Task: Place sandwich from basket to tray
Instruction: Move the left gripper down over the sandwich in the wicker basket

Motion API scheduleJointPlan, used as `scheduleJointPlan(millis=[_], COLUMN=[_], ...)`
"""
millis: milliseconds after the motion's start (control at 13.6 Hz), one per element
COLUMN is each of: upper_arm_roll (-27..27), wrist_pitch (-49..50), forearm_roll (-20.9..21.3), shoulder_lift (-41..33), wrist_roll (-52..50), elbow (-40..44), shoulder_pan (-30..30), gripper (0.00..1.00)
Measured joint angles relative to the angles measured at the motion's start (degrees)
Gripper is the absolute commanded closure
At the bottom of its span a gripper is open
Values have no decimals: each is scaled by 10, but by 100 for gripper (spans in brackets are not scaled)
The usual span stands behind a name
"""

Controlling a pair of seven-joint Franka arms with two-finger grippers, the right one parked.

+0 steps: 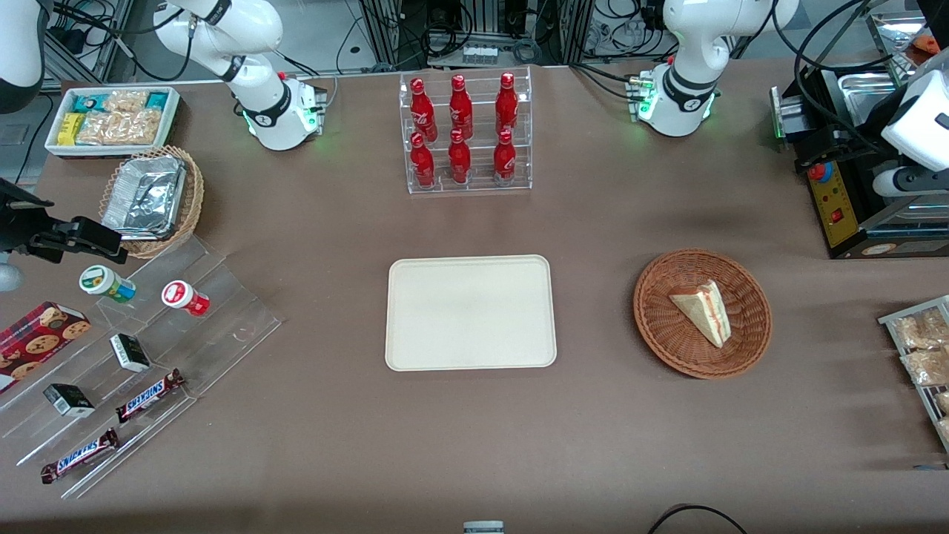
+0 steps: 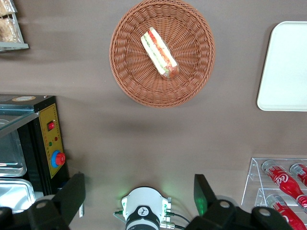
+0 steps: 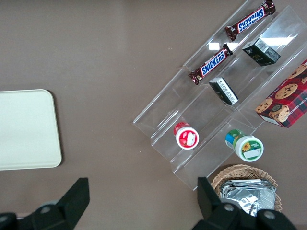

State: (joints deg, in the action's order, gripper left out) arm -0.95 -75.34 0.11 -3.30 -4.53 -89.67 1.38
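Brown tabletop (image 1: 474,445), landmark = tray (image 1: 470,312), bare, mid-table. Basket (image 1: 702,313) sits beside the tray toward the working arm's end, well apart from it; sandwich (image 1: 703,312) lies in the basket, filling edge showing in the wrist view. Gripper (image 2: 136,191) hangs high above the table near the arm's base (image 1: 677,104), farther from the front camera than the basket — fingers (image 2: 72,194) spread wide, holding nothing. Bottle rack (image 1: 465,133) stands farther back than the tray. Black toaster oven (image 1: 845,185) near the basket; snack packets (image 1: 919,348) at the table edge. Table between basket and tray is bare.
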Motion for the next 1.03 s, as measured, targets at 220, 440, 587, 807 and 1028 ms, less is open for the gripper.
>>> scheduleJointPlan(millis=[220, 440, 587, 807, 1028], upper_arm_roll=[2, 2, 2, 2, 1], wrist_pitch=[-1, -21, -65, -158, -237], forearm_roll=[0, 12, 16, 16, 16], shoulder_lift=[5, 30, 64, 110, 136], wrist_roll=[0, -1, -25, -97, -188], elbow=[-1, -5, -15, -54, -100], shoulder_pan=[0, 0, 1, 2, 13], gripper=[0, 0, 0, 0, 0])
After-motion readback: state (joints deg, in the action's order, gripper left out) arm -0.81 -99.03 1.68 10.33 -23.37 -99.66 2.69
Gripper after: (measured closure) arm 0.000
